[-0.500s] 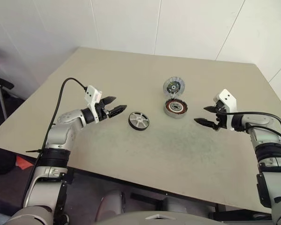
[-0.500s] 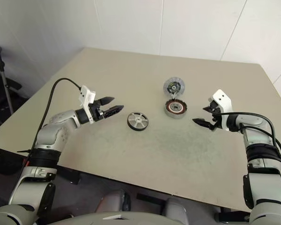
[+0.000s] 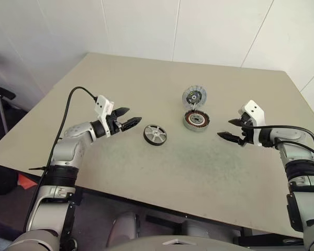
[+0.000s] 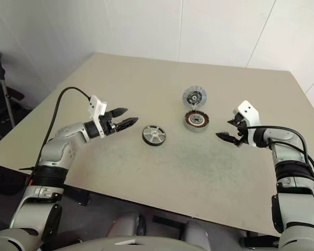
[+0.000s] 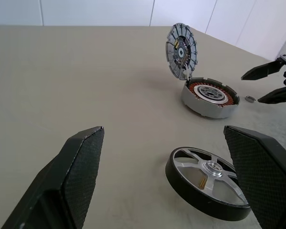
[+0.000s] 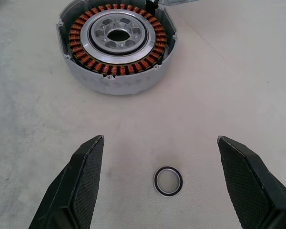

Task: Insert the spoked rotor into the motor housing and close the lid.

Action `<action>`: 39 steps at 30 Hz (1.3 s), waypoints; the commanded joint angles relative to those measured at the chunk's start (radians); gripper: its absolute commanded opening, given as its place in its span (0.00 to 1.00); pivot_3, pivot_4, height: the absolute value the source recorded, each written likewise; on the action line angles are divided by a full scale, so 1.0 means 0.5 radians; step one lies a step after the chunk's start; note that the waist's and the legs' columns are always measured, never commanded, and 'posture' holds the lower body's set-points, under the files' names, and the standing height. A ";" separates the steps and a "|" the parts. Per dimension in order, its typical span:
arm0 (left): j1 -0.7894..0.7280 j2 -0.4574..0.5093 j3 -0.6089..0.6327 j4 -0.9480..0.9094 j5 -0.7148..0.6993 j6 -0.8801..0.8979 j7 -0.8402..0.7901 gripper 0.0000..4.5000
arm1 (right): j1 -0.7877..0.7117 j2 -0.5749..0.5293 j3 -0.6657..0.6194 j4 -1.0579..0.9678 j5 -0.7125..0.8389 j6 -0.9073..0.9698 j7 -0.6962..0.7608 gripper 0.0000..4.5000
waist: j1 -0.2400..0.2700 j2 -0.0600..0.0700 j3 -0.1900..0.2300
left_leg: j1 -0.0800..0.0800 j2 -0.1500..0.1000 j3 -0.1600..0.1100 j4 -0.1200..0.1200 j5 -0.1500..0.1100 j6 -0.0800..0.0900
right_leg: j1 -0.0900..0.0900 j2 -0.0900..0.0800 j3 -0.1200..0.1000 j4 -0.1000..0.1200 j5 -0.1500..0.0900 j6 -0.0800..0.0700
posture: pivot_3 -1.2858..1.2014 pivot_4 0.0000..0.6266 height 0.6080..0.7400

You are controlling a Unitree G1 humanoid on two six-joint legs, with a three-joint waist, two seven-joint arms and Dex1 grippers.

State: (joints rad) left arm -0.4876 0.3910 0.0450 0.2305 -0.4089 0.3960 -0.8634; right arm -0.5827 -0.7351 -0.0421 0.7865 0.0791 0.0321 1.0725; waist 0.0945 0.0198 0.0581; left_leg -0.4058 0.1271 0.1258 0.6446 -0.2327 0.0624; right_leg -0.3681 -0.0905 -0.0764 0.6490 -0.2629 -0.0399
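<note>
From the head camera I count one spoked rotor (image 3: 155,135), one motor housing (image 3: 197,121) and one lid (image 3: 193,97) on the beige counter (image 3: 146,78). The rotor lies flat near the middle of the counter, left of the housing and apart from it. The lid stands up on its hinge at the far edge of the housing, its marked inner face toward me. My two claws flank the parts: the left claw (image 3: 130,118) hovers near the rotor on its left, fingers spread and nothing between them; the right claw (image 3: 230,129) hovers to the right of the housing, also spread and empty.

In the left wrist view I see the left claw's two black fingers (image 5: 76,176) wide apart, and the single rotor (image 5: 209,188) on the counter between them, closer to one finger, not touched. Beyond it sits the housing (image 5: 209,98) with the lid (image 5: 182,50) raised. The tips of the right claw (image 5: 271,83) show past the housing, and one small ring (image 5: 250,99) lies on the counter between those tips.

In the right wrist view I see two open fingers (image 6: 78,188), one small dark ring (image 6: 168,181) on the counter between them, and one housing (image 6: 117,45) beyond, its copper windings circling a silver hub.
</note>
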 commanded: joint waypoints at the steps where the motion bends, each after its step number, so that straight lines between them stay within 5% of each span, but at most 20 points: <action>1: -0.028 0.009 0.022 -0.036 0.005 -0.041 0.010 0.95 | -0.144 -0.028 0.075 -0.166 -0.078 -0.082 -0.005 0.96 | -0.002 0.001 0.000 | 0.000 0.000 0.000 0.000 0.000 0.000 | 0.000 0.000 0.000 0.000 0.000 0.000 | 0.52 0.00 1.00; 8: -0.067 -0.029 0.003 0.018 0.033 -0.072 0.023 0.95 | -0.510 0.131 0.445 -0.111 -0.346 -0.322 0.140 0.96 | -0.038 0.001 0.001 | 0.002 0.007 0.005 -0.005 0.004 -0.007 | -0.004 0.001 -0.003 0.001 0.000 0.000 | 0.52 0.00 1.00; 20: 0.080 -0.048 0.049 -0.130 0.020 -0.095 0.129 0.95 | -1.061 0.405 0.825 0.775 -0.770 -0.792 0.174 0.96 | -0.049 0.002 0.001 | -0.015 0.007 0.007 -0.005 0.005 -0.007 | -0.024 0.002 -0.004 0.002 0.001 -0.002 | 0.52 0.00 1.00; 39: 0.198 -0.069 0.065 -0.259 0.014 -0.091 0.247 0.95 | -1.169 0.426 0.922 0.997 -1.052 -0.959 0.151 0.96 | -0.049 0.002 0.002 | -0.020 0.012 0.007 0.005 0.010 -0.008 | -0.036 0.004 -0.002 0.021 0.002 -0.008 | 0.52 0.00 1.00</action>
State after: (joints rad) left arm -0.3773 0.3560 0.0707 0.1390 -0.3936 0.3593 -0.7409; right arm -1.1301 -0.5191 0.4069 1.2839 -0.4298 -0.4324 1.1529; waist 0.0702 0.0208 0.0589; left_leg -0.4160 0.1334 0.1295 0.6474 -0.2276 0.0585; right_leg -0.3860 -0.0883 -0.0776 0.6593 -0.2617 -0.0438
